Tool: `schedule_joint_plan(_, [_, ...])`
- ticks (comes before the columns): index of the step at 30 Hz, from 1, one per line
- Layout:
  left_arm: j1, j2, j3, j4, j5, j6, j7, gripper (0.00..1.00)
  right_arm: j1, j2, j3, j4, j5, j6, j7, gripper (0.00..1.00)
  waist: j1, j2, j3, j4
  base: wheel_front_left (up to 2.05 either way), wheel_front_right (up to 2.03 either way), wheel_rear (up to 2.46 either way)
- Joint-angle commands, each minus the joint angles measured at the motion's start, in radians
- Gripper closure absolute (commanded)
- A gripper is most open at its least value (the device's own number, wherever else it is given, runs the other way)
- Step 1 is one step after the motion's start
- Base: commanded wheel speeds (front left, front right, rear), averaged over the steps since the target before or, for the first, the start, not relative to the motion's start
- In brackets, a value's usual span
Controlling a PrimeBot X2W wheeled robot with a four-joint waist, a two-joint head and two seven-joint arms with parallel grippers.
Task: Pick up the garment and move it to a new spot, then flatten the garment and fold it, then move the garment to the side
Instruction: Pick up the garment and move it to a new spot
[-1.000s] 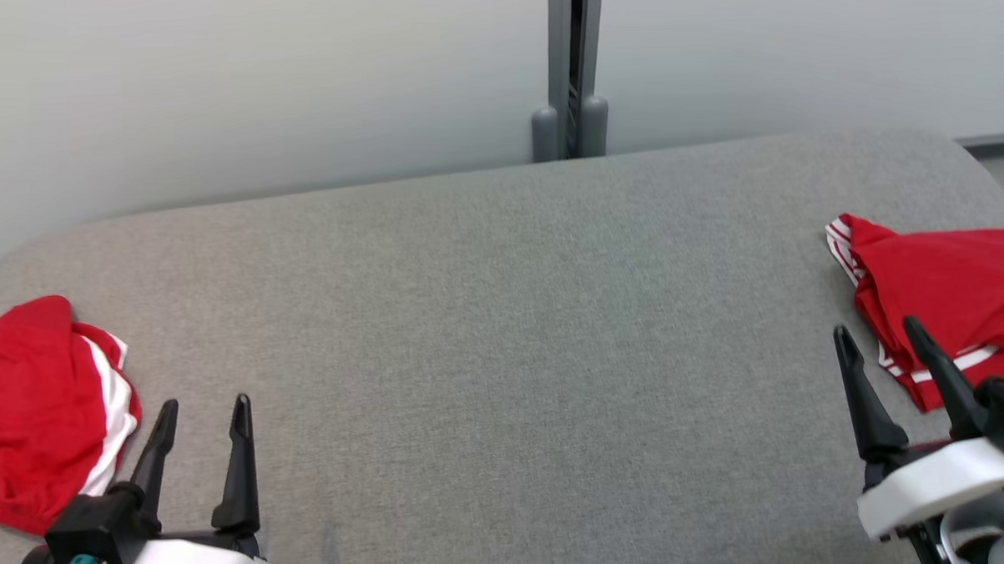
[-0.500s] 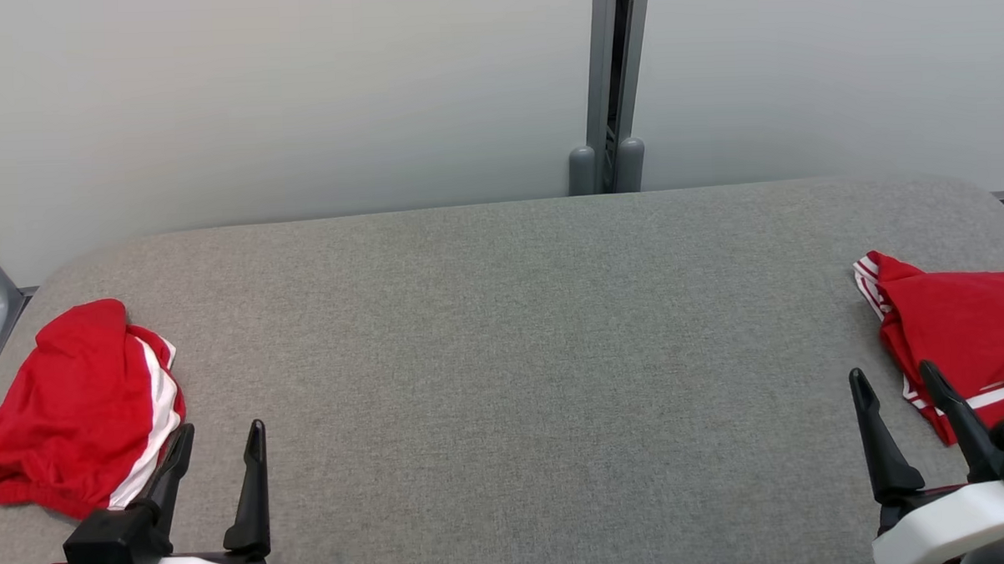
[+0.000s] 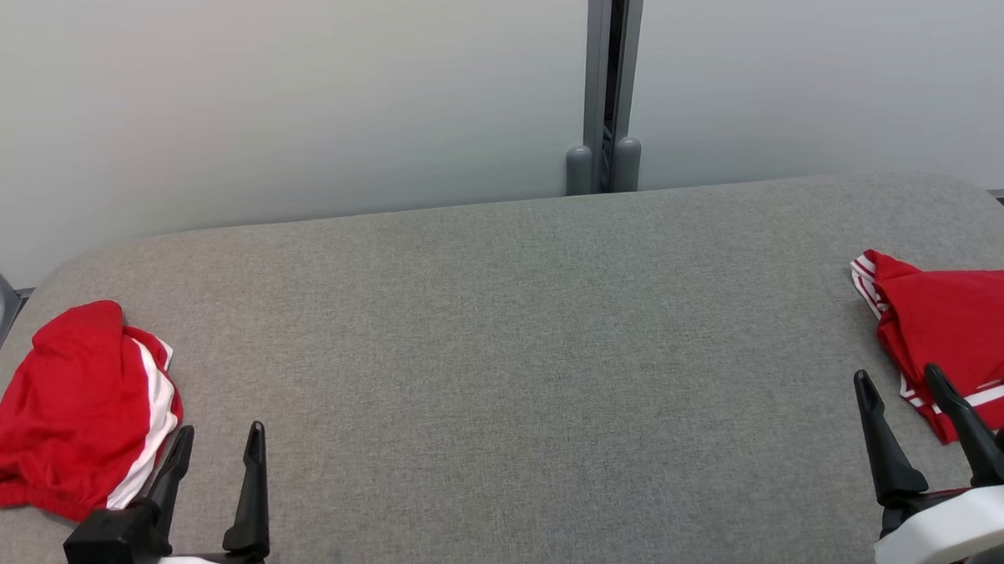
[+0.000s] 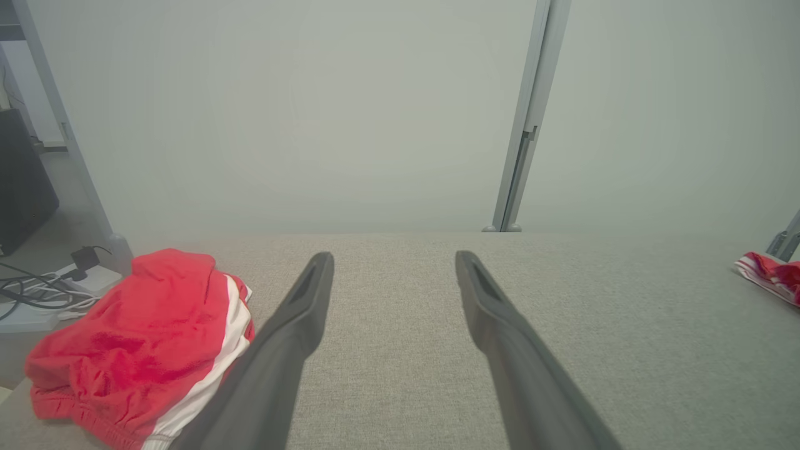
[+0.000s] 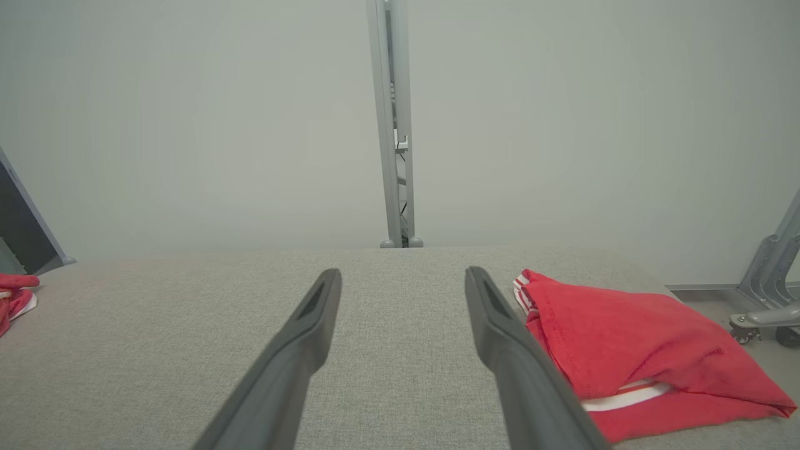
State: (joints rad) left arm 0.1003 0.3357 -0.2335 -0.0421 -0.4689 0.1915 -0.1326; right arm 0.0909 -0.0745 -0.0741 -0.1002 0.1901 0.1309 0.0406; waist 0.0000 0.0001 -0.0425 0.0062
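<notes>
a crumpled red-and-white cloth garment (image 3: 72, 410) lies at the left end of a long grey fabric-covered table (image 3: 505, 357), a folded red-and-white cloth garment (image 3: 963, 328) at the right end. a grey metal post (image 3: 608, 78) stands behind the table. the left gripper (image 3: 221, 429) is just beside the first, the right gripper (image 3: 898, 372) beside the second.

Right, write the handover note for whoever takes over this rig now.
Left tool: open, empty, well above the grey table at its near left, close beside the crumpled red garment.
Right tool: open, empty, close beside the folded red garment at the table's right edge.
Done, by the look of it: the right-hand garment lies folded and set to the side.
Left to do, probably: pick up the crumpled one, carry it to the bare middle of the table, flatten it, fold it and move it aside.
</notes>
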Motion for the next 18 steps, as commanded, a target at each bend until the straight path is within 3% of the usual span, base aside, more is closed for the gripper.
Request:
schedule_joint_plan(1, [-0.001,0.007,0.003,-0.004,-0.005,0.005,0.001,0.0,-0.005,-0.001,-0.001,-0.002,0.006,0.0,-0.008,0.0,0.0,-0.0001,0.0,-0.001,0.0,0.0,0.0])
schedule_joint_plan(18, [-0.007,0.018,0.0,-0.012,-0.009,0.014,0.01,0.0,-0.003,0.009,-0.005,-0.007,0.011,0.0,-0.005,0.0,0.0,-0.0001,-0.008,-0.01,0.0,0.0,0.0])
